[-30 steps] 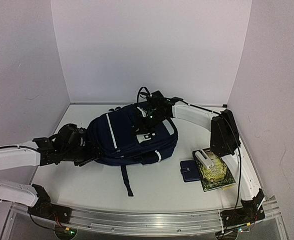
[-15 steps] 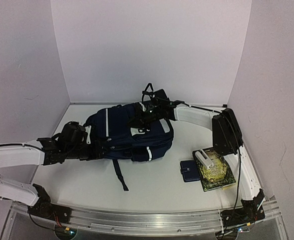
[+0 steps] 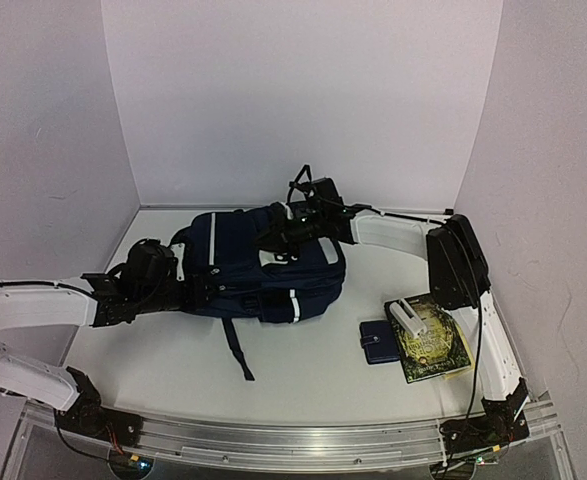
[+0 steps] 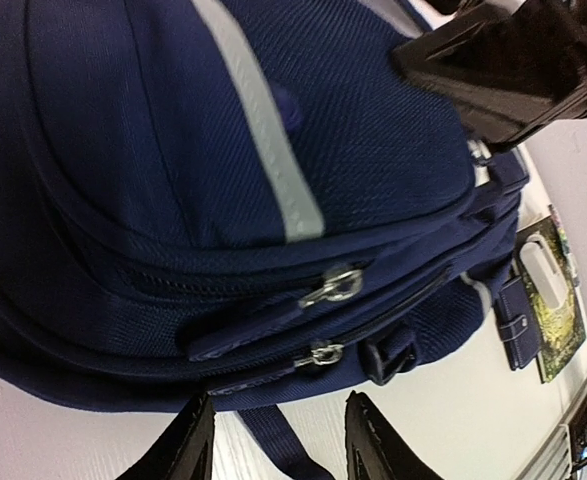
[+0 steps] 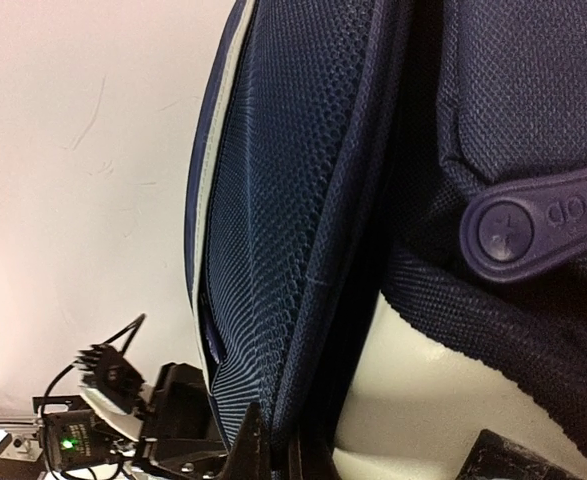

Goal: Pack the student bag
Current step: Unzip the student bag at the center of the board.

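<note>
Student bag (image 3: 258, 262) lies at the middle of the table (image 3: 313, 385), between two robot arms. Right end effector (image 5: 271, 452) is clamped together on a fold of the bag's navy fabric at its far upper edge. Left end effector (image 4: 278, 440) stands with fingers apart at the bag's left end, a dark strap (image 4: 268, 425) running between them. Small wallet (image 3: 378, 342) and book (image 3: 435, 348) lie nearby, to the right.
</note>
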Action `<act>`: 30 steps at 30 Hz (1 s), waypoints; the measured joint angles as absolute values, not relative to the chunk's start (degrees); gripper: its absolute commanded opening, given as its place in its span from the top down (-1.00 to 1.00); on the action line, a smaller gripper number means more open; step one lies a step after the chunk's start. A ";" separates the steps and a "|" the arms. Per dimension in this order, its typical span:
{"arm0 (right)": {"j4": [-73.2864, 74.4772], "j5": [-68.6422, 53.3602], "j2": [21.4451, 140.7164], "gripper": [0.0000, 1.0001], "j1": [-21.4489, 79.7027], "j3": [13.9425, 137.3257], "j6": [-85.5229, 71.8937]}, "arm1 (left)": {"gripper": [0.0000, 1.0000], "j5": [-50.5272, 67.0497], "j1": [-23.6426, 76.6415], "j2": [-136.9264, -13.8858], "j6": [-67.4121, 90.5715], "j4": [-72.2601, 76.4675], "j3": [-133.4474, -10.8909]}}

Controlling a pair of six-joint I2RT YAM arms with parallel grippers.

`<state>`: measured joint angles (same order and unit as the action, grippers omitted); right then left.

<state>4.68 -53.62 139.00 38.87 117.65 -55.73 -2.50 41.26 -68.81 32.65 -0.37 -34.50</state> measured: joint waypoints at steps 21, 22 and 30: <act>-3.36 -55.22 137.97 1.00 38.81 114.29 -61.89 | -0.01 6.46 39.05 -77.56 30.20 9.31 -35.36; -3.46 -55.22 137.94 1.00 38.81 114.26 -61.97 | -0.02 6.64 38.95 -77.55 30.10 9.52 -35.38; -3.99 -55.13 137.23 1.00 38.83 113.45 -62.40 | -0.18 7.69 36.10 -75.31 30.61 10.25 -33.97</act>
